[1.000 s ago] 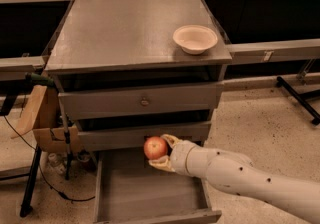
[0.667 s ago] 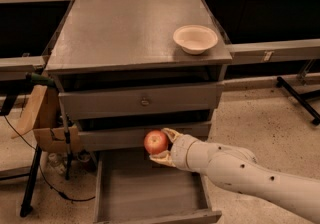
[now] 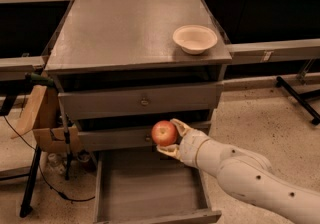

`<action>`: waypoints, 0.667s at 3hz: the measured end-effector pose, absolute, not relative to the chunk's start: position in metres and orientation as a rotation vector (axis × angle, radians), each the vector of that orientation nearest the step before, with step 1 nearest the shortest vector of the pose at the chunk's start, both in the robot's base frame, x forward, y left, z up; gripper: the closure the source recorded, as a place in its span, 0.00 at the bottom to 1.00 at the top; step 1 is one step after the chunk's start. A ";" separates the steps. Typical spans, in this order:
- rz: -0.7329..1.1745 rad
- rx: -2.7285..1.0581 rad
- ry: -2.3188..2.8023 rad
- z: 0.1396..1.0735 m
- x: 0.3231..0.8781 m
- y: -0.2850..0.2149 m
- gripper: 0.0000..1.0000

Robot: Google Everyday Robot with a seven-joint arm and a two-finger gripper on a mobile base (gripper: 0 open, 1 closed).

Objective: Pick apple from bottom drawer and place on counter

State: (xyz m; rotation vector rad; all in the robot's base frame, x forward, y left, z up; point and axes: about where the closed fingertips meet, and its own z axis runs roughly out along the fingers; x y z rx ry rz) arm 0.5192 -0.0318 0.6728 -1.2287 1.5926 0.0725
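above the open bottom drawer (image 3: pixel 150 190), in front of the middle drawer's face, the gripper (image 3: pixel 169 137) pinches the apple (image 3: pixel 164 132): one pale finger (image 3: pixel 180 126) curls over its upper right side and the other presses in from underneath, so the fruit hangs in the air, clear of the drawer floor. the apple is red-orange with a small bright glint near its top. behind the gripper the cream-coloured arm (image 3: pixel 245 175) runs down and to the right, out of the lower right corner. the bottom drawer is pulled out, its grey floor bare (at least the part that shows). the two upper drawers sit pushed in, the top one with a small round knob (image 3: pixel 144 101). on the counter (image 3: pixel 125 25) a beige bowl (image 3: pixel 195 38) stands near the right front corner, well apart from the apple. a cardboard box (image 3: pixel 45 118) leans beside the cabinet's left side.
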 end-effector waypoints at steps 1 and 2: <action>-0.071 -1.167 1.471 0.757 0.530 -0.052 1.00; -0.145 -1.152 1.346 0.846 0.552 -0.051 1.00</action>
